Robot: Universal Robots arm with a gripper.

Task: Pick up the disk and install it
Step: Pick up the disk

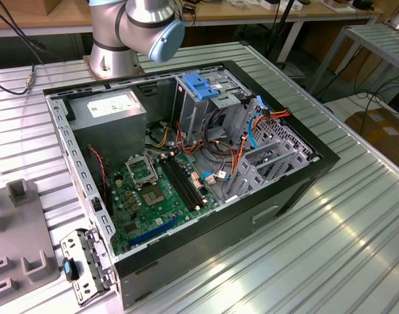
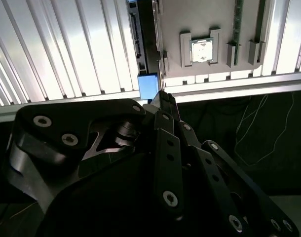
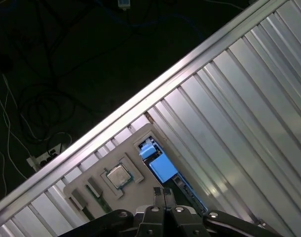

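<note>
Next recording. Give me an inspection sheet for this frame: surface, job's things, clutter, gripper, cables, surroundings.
Surface: ribbed metal table, bearing an open PC case and a grey plate.
Job's things: disk lies along the plate's edge, not yet picked up.
Clutter: CPU seated on the plate.
Gripper: gripper shut, holding nothing, well above the disk's blue end; not touching it.
Cables: orange and blue case cables; a black cable on the table at the exterior view's left; floor cables.
Surroundings: wooden benches behind the table.
</note>
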